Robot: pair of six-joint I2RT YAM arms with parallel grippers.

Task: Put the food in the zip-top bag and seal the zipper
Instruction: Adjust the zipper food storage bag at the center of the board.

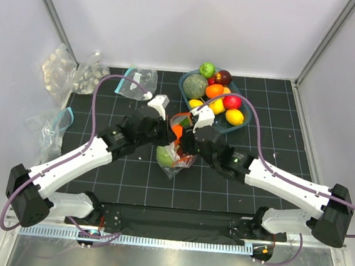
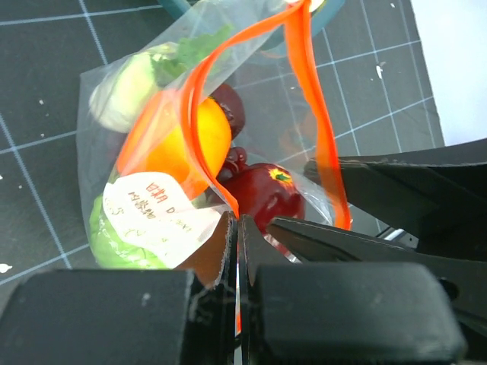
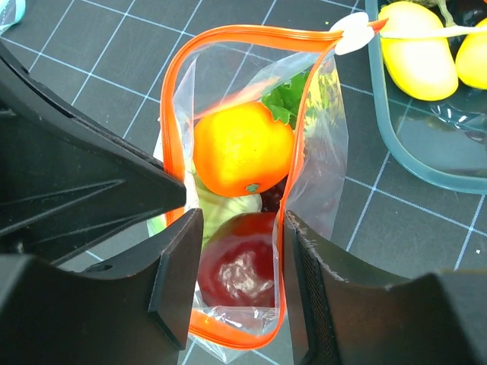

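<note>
The zip-top bag (image 1: 175, 152) stands open between my two grippers at mid-table. In the right wrist view its orange-red zipper (image 3: 236, 34) rings the open mouth; inside lie an orange (image 3: 242, 148), a red apple (image 3: 240, 258), green cabbage leaf and pale vegetable. My right gripper (image 3: 242, 224) is open, its fingers either side of the apple at the bag's mouth. My left gripper (image 2: 238, 224) is shut on the zipper strip (image 2: 316, 99); the orange (image 2: 186, 144), apple (image 2: 262, 190), cabbage (image 2: 114, 239) and white vegetable (image 2: 125, 91) show through the plastic.
A teal basket (image 1: 244, 123) behind the bag holds more toy food: green cabbage (image 1: 195, 86), orange (image 1: 214, 90), lemons (image 1: 234, 116), red apple (image 1: 231, 102). Clear bags with teal strips lie at back left (image 1: 135, 82) and left (image 1: 52, 130). Enclosure walls surround the mat.
</note>
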